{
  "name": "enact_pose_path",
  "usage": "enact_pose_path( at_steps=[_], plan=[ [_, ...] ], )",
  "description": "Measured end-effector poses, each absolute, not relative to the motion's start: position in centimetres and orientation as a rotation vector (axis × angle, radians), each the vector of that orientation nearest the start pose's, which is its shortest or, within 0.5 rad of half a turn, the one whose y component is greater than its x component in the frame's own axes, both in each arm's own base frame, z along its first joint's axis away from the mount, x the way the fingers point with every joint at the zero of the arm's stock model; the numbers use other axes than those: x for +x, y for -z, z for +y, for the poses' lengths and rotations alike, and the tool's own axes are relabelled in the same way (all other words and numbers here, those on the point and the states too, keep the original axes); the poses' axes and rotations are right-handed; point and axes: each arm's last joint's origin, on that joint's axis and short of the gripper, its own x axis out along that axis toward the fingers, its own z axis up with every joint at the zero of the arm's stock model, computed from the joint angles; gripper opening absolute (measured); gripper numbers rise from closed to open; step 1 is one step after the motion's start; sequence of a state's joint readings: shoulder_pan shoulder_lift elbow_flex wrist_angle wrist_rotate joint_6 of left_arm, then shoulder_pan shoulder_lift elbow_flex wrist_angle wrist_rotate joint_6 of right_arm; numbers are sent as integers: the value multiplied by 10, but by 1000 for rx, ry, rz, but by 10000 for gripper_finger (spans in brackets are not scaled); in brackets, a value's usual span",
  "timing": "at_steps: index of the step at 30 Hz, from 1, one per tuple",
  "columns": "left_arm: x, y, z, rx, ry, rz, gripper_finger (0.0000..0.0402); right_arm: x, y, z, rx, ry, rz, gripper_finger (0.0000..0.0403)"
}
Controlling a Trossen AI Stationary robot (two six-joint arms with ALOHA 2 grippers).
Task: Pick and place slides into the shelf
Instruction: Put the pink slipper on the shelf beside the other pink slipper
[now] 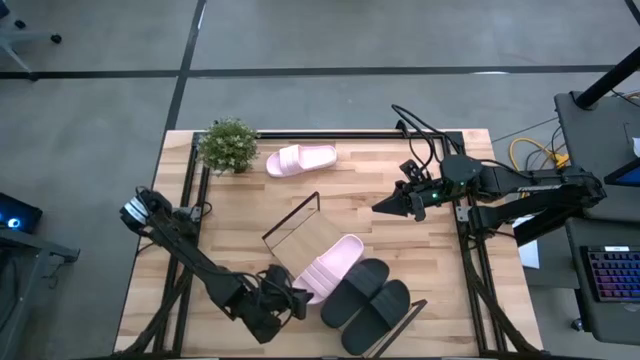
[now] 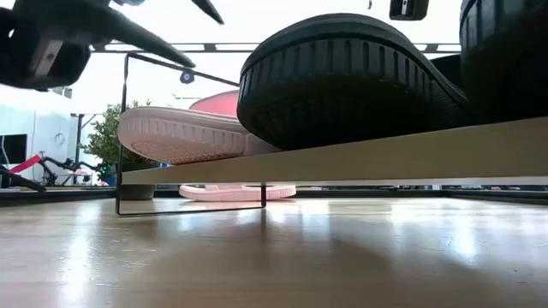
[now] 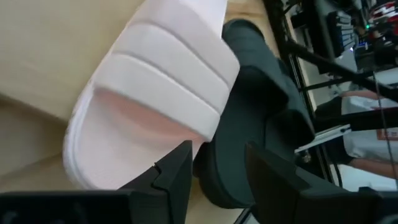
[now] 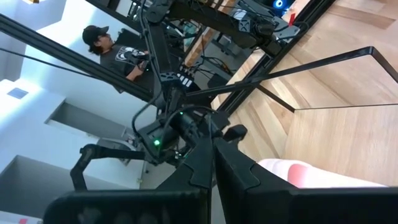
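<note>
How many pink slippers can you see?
2. One pink slide lies on the table beside the plant. The other pink slide sits on the shelf, next to the black slides. None seem hidden.

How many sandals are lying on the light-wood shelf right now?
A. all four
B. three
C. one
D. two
B: in the high view one pink slide and both black slides lie on the shelf, while the other pink slide lies on the table beside the plant.
</note>
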State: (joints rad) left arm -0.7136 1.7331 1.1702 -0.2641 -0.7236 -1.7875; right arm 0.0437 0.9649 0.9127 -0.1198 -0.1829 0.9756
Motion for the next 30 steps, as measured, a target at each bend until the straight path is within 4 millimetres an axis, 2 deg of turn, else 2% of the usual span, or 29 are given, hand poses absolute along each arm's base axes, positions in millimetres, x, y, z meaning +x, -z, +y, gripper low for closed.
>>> enact_pose_path(
  at_steps=[8,13,21,26,30],
  plan=[
    [280,-237,-215,-1146,-514,329,131,212,-351,15,981,-122,272,9],
    [272,-260,-206,-1078,-504,255,131,212,-351,15,978,-121,274,9],
    [241,-301,-171,-978,-581,166,131,217,-344,15,995,-94,320,9],
    [225,-314,-147,-924,-637,182,131,227,-337,20,999,-102,348,9],
    [220,-317,-130,-884,-700,192,131,234,-332,25,996,-114,372,9]
  ],
)
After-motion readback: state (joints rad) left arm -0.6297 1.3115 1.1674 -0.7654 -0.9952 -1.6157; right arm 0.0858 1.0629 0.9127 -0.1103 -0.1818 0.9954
